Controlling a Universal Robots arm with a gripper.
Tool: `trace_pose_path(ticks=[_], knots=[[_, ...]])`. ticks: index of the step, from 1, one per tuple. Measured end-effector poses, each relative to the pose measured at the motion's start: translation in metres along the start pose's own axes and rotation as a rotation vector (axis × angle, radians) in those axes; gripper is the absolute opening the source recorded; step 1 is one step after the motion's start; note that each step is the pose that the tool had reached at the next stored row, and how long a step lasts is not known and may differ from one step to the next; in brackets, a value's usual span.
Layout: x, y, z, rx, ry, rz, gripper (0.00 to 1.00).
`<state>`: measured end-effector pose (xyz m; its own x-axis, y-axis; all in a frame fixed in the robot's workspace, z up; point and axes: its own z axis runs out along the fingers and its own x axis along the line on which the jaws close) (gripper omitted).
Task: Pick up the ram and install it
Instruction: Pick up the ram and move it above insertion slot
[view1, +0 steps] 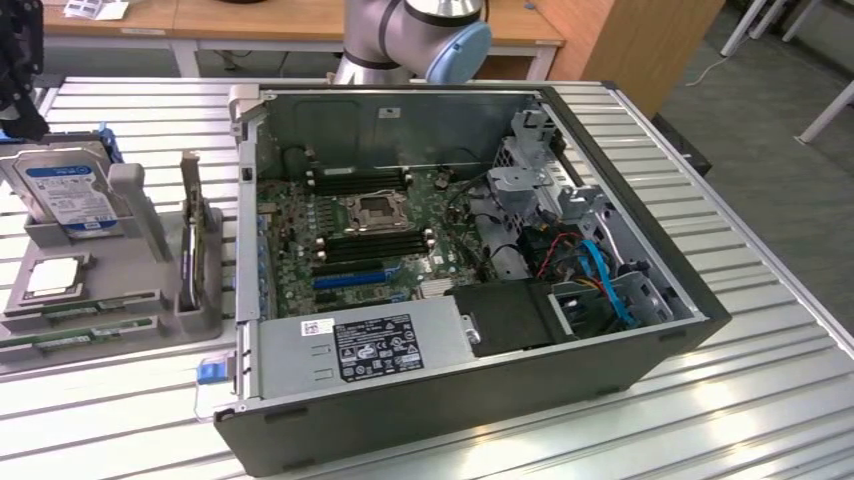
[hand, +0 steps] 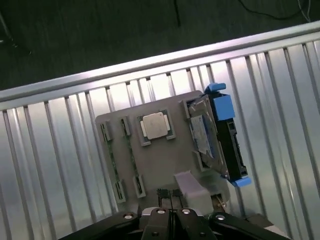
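Grey moulded plastic forms the holder tray (view1: 134, 300) by the ribbed aluminium table's (view1: 747, 400) edge at the exterior view's left. The long, narrow, flat green ram (view1: 83, 308) lies in slots along the tray's edge opposite the blue-labelled hard drive (view1: 67, 190) — untouched. The exterior view takes in the open black steel computer case (view1: 467, 420) and its green motherboard (view1: 291, 235). From the wrist, the black metal gripper (hand: 170, 196) hangs above the tray — fingers pressed together on nothing — near the square silver processor chip (hand: 156, 125).
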<state>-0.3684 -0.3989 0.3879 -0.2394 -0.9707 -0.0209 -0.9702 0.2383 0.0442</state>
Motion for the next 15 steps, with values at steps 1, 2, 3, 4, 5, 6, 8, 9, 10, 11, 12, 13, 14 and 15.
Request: trace_pose_path(ticks=[1, 2, 3, 4, 5, 6, 8, 9, 10, 11, 12, 13, 14, 15], knots=[[0.0, 0.0, 0.0, -0.0004, 0.0008, -0.018, 0.11], [0.0, 0.0, 0.0001, -0.0007, 0.0015, -0.036, 0.11], [0.0, 0.0, 0.0, -0.0011, 0.0024, -0.055, 0.11], [0.0, 0.0, 0.0001, -0.0015, 0.0032, -0.074, 0.11], [0.0, 0.0, 0.0001, -0.0019, 0.004, -0.091, 0.11], [0.0, 0.0, 0.0001, -0.0023, 0.0048, -0.109, 0.11], [0.0, 0.0, 0.0001, -0.003, 0.0064, -0.145, 0.11], [0.0, 0.0, 0.0001, -0.0033, 0.0071, -0.163, 0.11], [0.0, 0.0, 0.0001, -0.0038, 0.008, -0.182, 0.11], [0.0, 0.0, 0.0001, -0.0041, 0.0089, -0.2, 0.11], [0.0, 0.0, 0.0001, -0.0045, 0.0099, -0.217, 0.11], [0.0, 0.0, 0.0001, -0.0046, 0.0105, -0.226, 0.11], [0.0, 0.0, 0.0001, -0.0047, 0.0106, -0.226, 0.11], [0.0, 0.0, 0.0001, -0.0048, 0.0107, -0.226, 0.11]])
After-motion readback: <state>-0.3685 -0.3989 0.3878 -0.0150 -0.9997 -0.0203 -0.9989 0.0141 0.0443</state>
